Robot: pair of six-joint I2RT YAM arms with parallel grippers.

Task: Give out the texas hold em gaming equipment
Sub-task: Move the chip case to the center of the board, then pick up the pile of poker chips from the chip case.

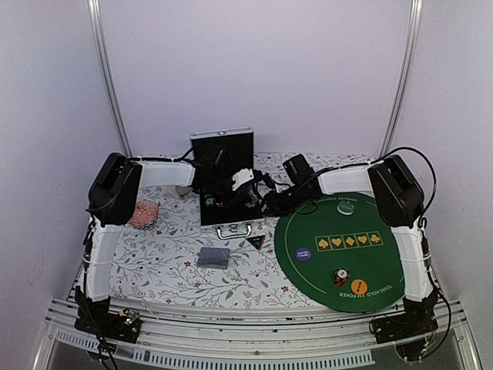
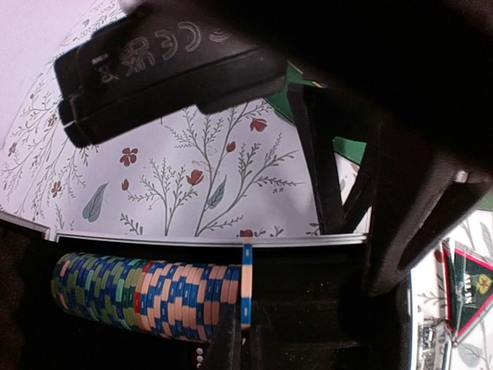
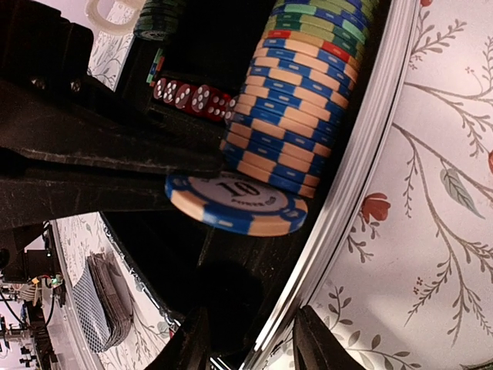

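From above, the open case [image 1: 223, 204] sits at the centre with its lid raised. The left arm [image 1: 166, 173] reaches it from nine o'clock and the right arm [image 1: 343, 181] from three o'clock (their fingertips are too small here to read). At four o'clock of the case lies the round green mat [image 1: 308, 223], carrying a purple disc [image 1: 302, 253], an orange disc [image 1: 358, 287] and a short chip stack [image 1: 340, 276]. The card deck [image 1: 213, 257] lies at six o'clock of the case on the floral cloth [image 1: 162, 254]. The triangular marker [image 1: 256, 241] lies between the case and the mat.

The left wrist view shows what the top view cannot. At six o'clock the left gripper [image 2: 239, 343] is pressed together on a single chip [image 2: 246, 281], blue and peach, seen edge-on. The chip stands just beside the three o'clock end of the row of chips [image 2: 139, 293] lying in the case.

In the right wrist view, the right gripper [image 3: 254, 339] at six o'clock has its fingers spread, with only the case rim between them. The single chip shows its face here (marked 10), at the centre just beside the row. The other arm's black fingers hold it from nine o'clock. Red dice [image 3: 192, 96] show at eleven o'clock, and the deck sits at seven o'clock.
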